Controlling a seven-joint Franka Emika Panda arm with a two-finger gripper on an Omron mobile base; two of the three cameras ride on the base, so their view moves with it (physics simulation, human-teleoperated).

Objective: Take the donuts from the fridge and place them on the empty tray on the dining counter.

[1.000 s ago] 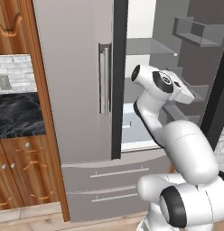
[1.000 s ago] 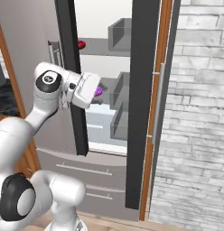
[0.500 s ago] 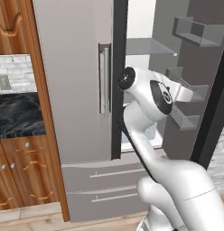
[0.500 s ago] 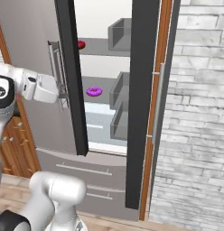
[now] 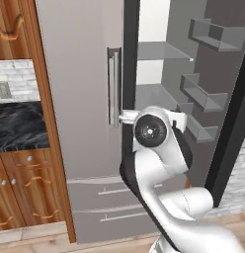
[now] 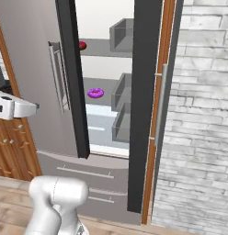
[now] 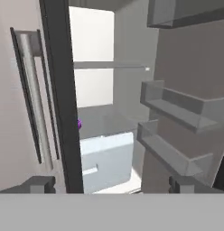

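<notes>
The gripper [image 7: 111, 185] is spread fully apart, released and grasping nothing. In the hand view its 2 dark fingertips [image 7: 39, 184] rise at the bottom, 1 far to the left and 1 far to the right, with free air between them and no contact with any surface.

Ahead of the fingers stands the fridge [image 7: 109, 113], its right door swung open and its left door closed. The dark edge of the closed door runs up just above the left fingertip, and the vertical bar handle [image 7: 31, 94] lies further left of that edge. Above the right fingertip the inside of the open door carries 3 grey door bins [image 7: 177, 106], stacked 1 over another.

2 donuts can be counted in the right base view. The purple-magenta donut [image 6: 95, 93] lies flat on the middle shelf, well beyond the fingertips; in the hand view just a sliver of it peeks out beside the dark door edge, up from the left finger. The red-pink donut [image 6: 82, 45] sits on the shelf above, partly hidden by the door edge. Both are well apart from the gripper.

Below the purple donut's shelf sits 1 white drawer [image 7: 107, 160], between the 2 fingertips and further in.
</notes>
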